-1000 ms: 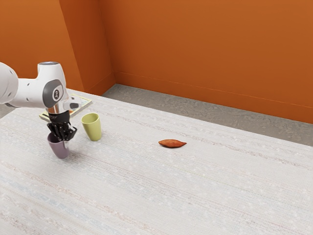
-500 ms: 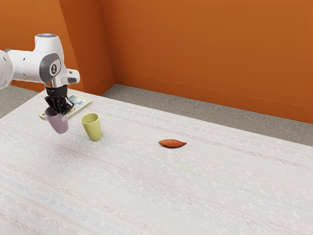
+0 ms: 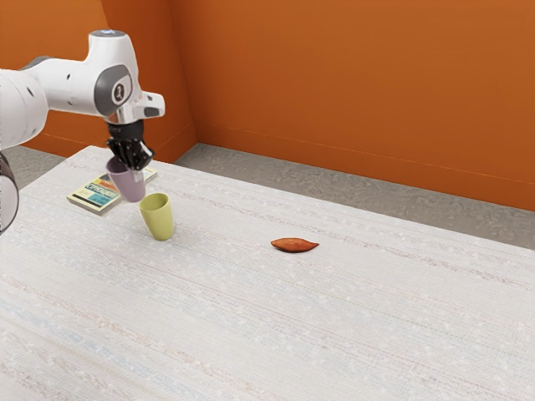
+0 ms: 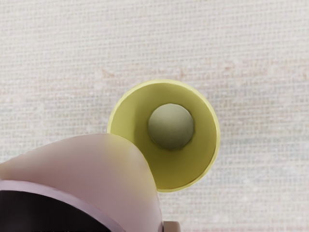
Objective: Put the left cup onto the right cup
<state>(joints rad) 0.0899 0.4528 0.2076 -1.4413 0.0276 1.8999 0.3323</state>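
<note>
A mauve cup (image 3: 128, 181) hangs in the air, and my black gripper (image 3: 130, 160) is shut on its rim. Just below it and slightly toward the exterior view's right, a yellow-green cup (image 3: 157, 216) stands upright on the pale table (image 3: 334, 317). From the wrist view, the mauve cup (image 4: 87, 179) is large and blurred under my hand. There the open mouth of the yellow-green cup (image 4: 166, 133) lies beside it, partly covered by the held cup.
A flat book (image 3: 100, 191) lies on the table behind the cups, near the far left corner. A small orange-brown sweet potato (image 3: 294, 245) rests mid-table to the exterior view's right. Orange walls stand behind the table.
My gripper lifted the mauve cup off the table and carried it up and toward the exterior view's right, from beside the yellow-green cup to just above it.
</note>
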